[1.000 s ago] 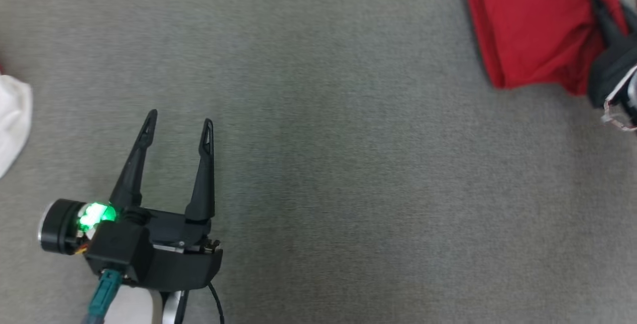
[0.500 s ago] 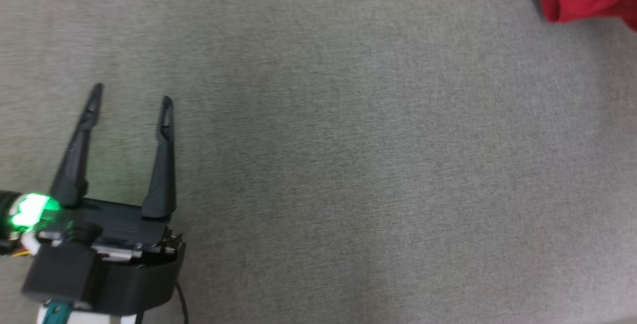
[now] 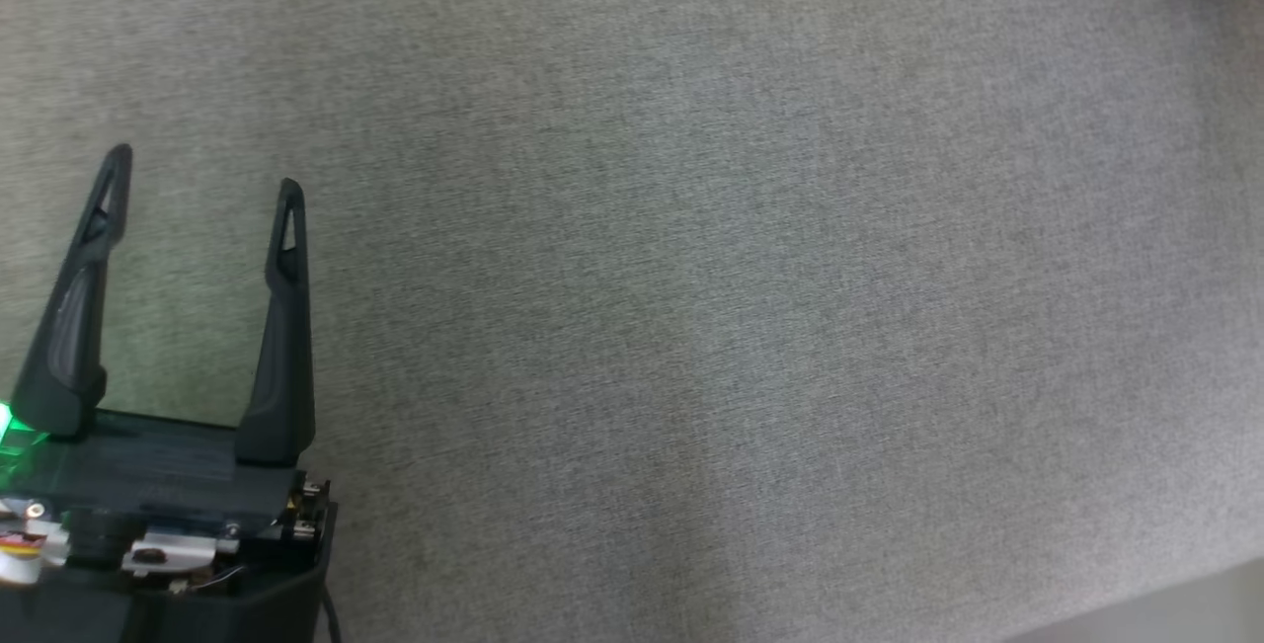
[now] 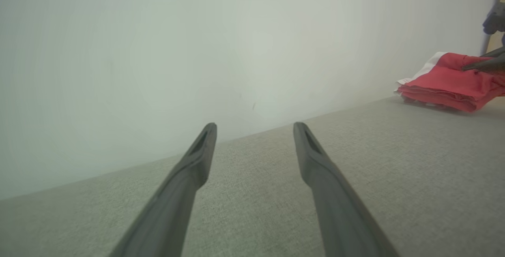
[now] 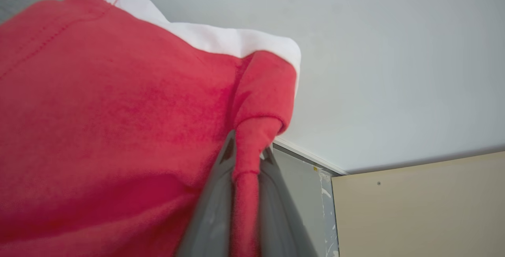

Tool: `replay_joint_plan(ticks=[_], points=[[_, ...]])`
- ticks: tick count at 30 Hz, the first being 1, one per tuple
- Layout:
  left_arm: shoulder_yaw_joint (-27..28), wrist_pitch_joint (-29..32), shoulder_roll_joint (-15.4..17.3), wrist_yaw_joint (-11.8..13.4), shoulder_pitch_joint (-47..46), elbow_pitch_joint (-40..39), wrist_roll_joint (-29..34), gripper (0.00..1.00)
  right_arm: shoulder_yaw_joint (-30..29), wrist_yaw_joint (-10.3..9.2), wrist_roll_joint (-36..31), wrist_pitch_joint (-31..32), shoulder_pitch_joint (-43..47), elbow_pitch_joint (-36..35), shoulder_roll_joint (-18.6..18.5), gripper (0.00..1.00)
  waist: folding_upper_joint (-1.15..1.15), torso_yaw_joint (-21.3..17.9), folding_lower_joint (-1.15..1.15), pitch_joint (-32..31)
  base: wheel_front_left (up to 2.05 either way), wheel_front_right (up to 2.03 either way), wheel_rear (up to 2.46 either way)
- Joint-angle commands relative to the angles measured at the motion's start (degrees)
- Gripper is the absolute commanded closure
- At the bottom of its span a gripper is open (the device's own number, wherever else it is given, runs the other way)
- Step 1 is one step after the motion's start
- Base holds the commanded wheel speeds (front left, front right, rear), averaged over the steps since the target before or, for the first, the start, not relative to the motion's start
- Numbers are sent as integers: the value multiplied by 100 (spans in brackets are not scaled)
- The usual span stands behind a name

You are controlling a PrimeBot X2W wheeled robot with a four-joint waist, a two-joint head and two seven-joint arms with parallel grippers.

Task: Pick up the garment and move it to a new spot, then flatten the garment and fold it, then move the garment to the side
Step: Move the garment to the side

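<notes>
Folded red garment [image 4: 442,85] lies at table's [image 3: 691,327] far right edge, one fold pinched in closed right claw [image 5: 247,146]. Left claw [image 3: 203,172] open, empty. Likely last step, moving it aside; next: let go w/o disturbing folds.

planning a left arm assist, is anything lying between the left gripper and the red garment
Nothing visible does: bare grey surface runs from the open left gripper to the garment, off to its right. The right gripper is shut on a fold of it.
</notes>
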Motion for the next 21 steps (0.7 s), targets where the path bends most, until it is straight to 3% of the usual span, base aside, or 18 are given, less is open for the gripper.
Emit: replay_joint_plan(ticks=[1, 21], points=[[17, 34, 40, 20, 63, -62, 33, 0, 2, -16, -34, -41, -70, 49, 37, 100, -1, -92, 0, 84, 0, 0, 0], [34, 76, 115, 127, 128, -268, -38, 0, -29, -16, -505, -240, -533, 609, 260, 100, -1, -30, 0, 217, 0, 0, 0]])
